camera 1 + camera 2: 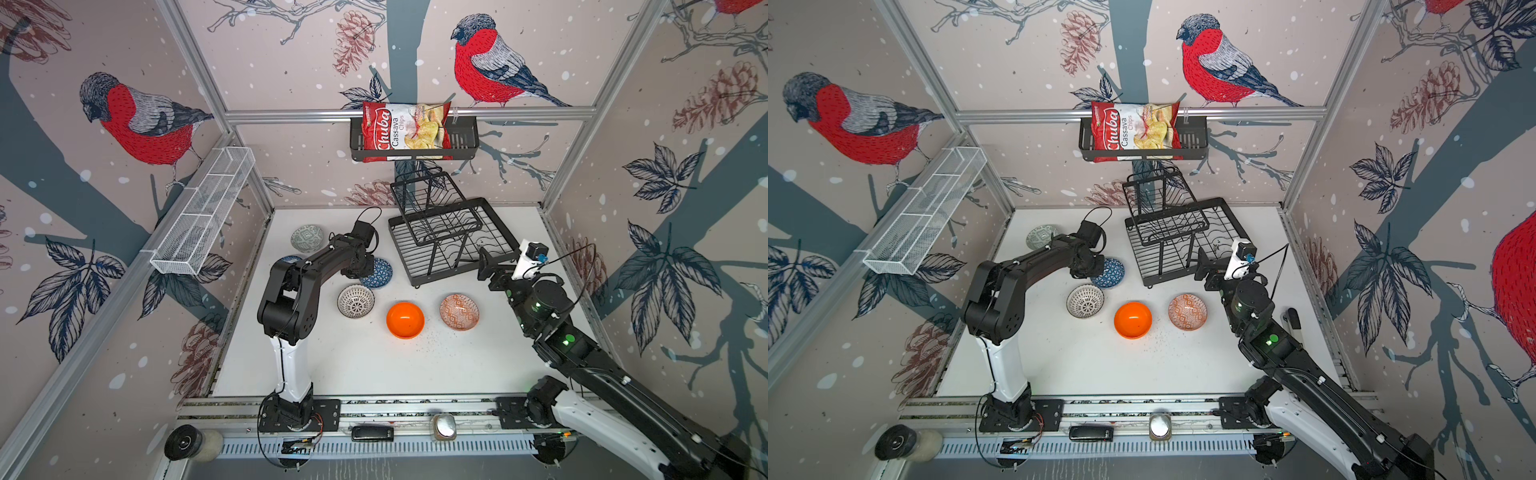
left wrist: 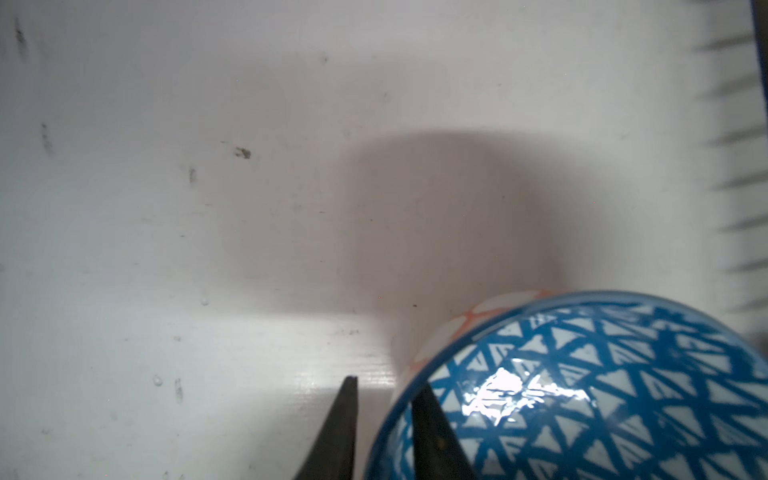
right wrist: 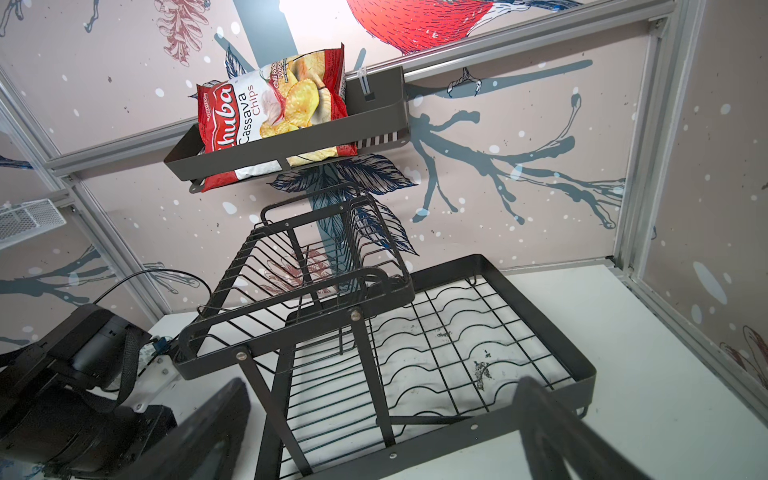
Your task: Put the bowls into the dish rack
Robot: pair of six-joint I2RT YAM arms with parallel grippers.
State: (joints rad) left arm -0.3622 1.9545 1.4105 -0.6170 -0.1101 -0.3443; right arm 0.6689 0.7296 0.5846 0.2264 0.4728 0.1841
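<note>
I am closing my left gripper around the rim of a blue-white bowl (image 2: 582,395). One fingertip is sitting inside the bowl and the other is just outside its orange-latticed outer wall, so the two are standing close together with the rim and a little open space between them. Just behind this gripper, toward my base, the white bowl with black lines (image 1: 355,301) is lying. The plain orange bowl (image 1: 405,320) and the orange-red patterned bowl (image 1: 459,311) are lying farther off to its right. The grey-green bowl (image 1: 307,237) is resting to its left, and a second blue-white bowl (image 1: 289,259) is peeking out behind my left arm. My right gripper (image 3: 382,386) is hanging spread wide and holding nothing. The dish rack (image 3: 540,299) is standing directly ahead of it, near and carrying no bowls.
</note>
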